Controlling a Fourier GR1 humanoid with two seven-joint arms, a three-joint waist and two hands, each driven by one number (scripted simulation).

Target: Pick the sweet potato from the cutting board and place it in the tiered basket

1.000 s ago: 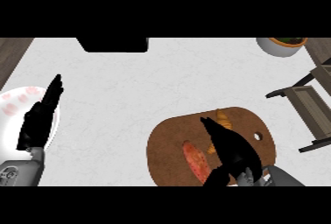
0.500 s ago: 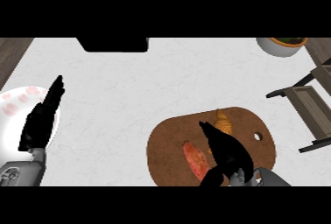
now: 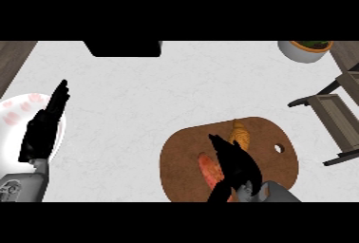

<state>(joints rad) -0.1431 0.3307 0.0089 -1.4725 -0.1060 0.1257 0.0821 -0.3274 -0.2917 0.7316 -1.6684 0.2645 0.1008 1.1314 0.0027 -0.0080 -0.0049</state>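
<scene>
Right hand (image 3: 235, 163) is over the cutting board (image 3: 184, 156), fingers straight and together, holding nothing. Just beside it on its left lies the sweet potato (image 3: 209, 171): elongated, reddish-orange, partly hidden. Tiered basket (image 3: 336, 118) stands well apart at the right edge. Left hand (image 3: 43, 126) rests open at far left.

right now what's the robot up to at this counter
The robot's right hand is over the round wooden cutting board, beside a reddish-orange sweet potato lying on it; it has not lifted it. Whether the fingers touch it cannot be told. A croissant also sits on the board. The tiered basket stands at the counter's right edge. The left hand rests open at the left, over a white plate.
</scene>
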